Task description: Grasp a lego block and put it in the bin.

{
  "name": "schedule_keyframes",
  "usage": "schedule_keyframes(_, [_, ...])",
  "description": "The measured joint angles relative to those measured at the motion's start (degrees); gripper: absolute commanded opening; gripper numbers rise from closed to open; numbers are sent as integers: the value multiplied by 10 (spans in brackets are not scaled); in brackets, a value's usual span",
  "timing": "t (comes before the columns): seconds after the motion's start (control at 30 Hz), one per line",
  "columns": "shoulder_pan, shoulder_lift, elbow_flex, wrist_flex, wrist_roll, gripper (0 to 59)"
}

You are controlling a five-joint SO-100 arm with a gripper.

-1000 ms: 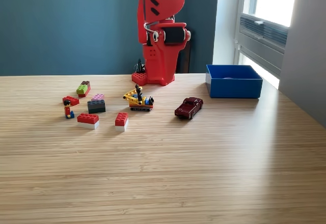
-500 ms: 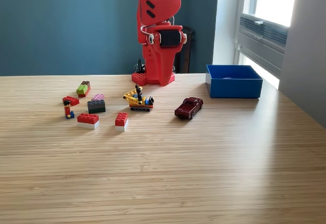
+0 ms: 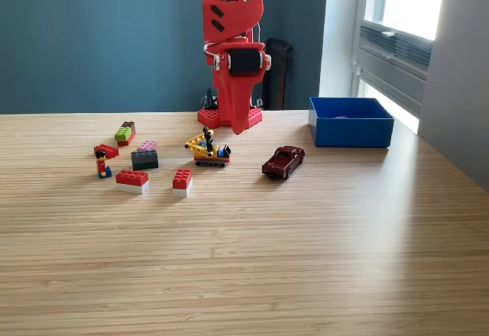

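One red arm [image 3: 231,46] is mounted at the far edge of a wooden table [image 3: 306,244]; its top is cut off by the frame. The gripper [image 3: 237,126] is pointed down above the table near the base, holding nothing; whether its jaws are apart or together cannot be told from this angle. One blue bin [image 3: 351,122] is set at the far edge toward the exterior view's right, its interior mostly hidden by the near wall. One dark red toy car [image 3: 283,160] is placed between bin and blocks. One small yellow vehicle model [image 3: 207,151] is seen just in front of the base, details hard to make out. Toward the exterior view's left are listed: a red-on-white block [image 3: 182,182], a second red-on-white block [image 3: 132,180], a dark grey block with a pink block behind it, a green-and-red block [image 3: 124,133], a red block [image 3: 106,151], and a tiny figure [image 3: 102,165]. All blocks lie well apart from the bin.
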Motion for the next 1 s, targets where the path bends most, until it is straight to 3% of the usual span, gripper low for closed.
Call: schedule_keyframes(1.0, [29,0,2,-2,19,1])
